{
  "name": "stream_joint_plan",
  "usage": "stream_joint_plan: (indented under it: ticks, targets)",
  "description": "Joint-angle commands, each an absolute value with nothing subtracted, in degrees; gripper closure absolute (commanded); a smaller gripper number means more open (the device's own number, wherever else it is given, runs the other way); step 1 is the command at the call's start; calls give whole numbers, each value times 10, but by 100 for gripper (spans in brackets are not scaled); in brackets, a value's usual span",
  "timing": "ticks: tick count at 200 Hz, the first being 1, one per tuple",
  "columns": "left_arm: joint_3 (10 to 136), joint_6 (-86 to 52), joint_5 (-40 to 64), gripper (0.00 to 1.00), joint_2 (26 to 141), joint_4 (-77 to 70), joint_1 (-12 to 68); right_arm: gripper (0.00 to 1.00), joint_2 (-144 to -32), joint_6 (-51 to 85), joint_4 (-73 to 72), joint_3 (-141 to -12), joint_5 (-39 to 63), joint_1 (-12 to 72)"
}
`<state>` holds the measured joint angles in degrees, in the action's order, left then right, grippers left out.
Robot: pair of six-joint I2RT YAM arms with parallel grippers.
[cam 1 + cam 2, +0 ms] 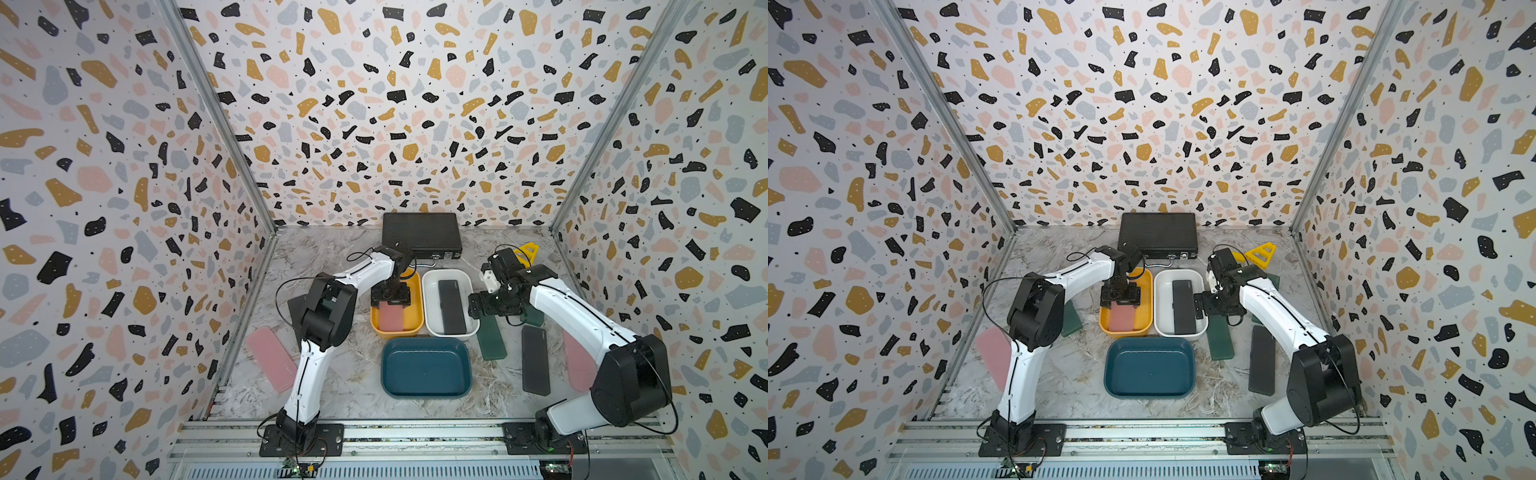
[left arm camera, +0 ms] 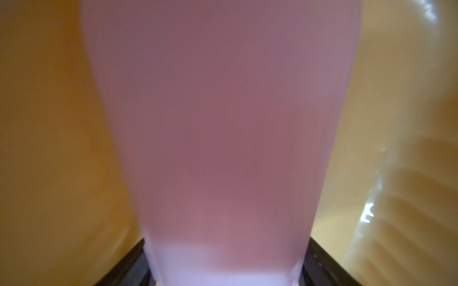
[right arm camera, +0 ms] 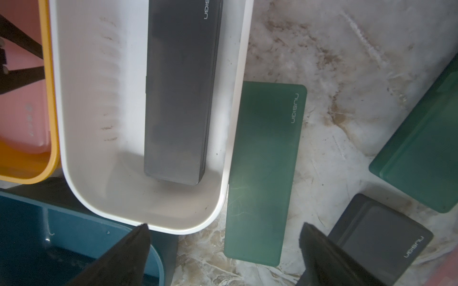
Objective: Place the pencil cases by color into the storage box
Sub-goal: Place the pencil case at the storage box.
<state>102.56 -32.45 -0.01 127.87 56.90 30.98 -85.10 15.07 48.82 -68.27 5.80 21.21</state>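
My two arms, left arm (image 1: 305, 374), right arm (image 1: 569, 311): white link shells, black joint housings, thin black cables (image 1: 277, 298) looping outside, black bolted base plates (image 1: 302, 438). Right tool (image 3: 224, 223) black, tapered fingers.

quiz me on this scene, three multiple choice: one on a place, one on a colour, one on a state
1. One black case lies inside: A the yellow tub B the white tub C the briefcase
2. The empty tub is: A blue B white C yellow
3. The right hand is: A shut on a case B open C out of view
B, it rests on the white floor; A, the blue floor is bare; B, its fingers stand apart, nothing between.
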Motion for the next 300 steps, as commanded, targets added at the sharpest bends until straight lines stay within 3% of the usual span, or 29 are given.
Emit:
stream_joint_plan:
  ticks: [1,60,218,300]
  targets:
    - [1027,-329,-4,15,1292,576,313,1,-847,145,492,-684,59,210]
    - [1031,-327,-7,5,1291,584,313,1,-846,145,496,-687,59,210]
    - [1024,-310,-16,0,1201,568,313,1,-820,145,522,-700,36,197]
    - [983,-284,11,0,1106,513,313,1,-850,94,527,-710,0,78]
